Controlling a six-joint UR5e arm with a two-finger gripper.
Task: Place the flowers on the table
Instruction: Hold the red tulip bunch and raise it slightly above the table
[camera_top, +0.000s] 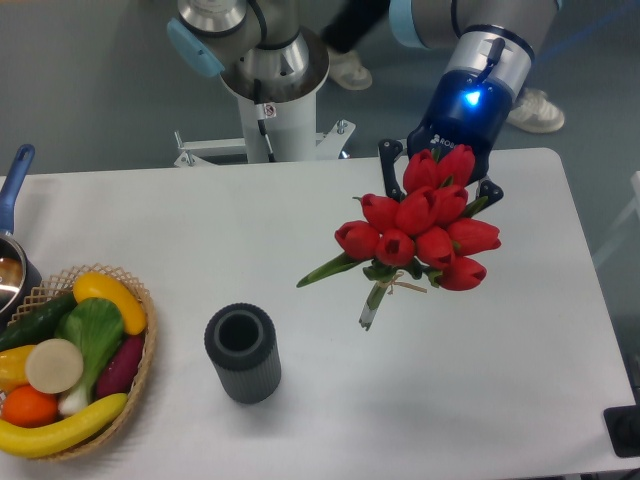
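The flowers (420, 235), a bunch of red tulips tied with thin string, hang tilted above the right half of the white table (520, 380). Their green stems point down and to the left. My gripper (441, 192) comes in from the back right, directly behind the blossoms. Its black fingers (390, 168) show on both sides of the bunch, and it is shut on the flowers. The blossoms hide the fingertips and the exact hold.
A dark grey ribbed vase (242, 352) stands upright and empty, left of the flowers near the front. A wicker basket (140, 375) of fruit and vegetables sits at the front left. A pot with a blue handle (12, 215) is at the left edge.
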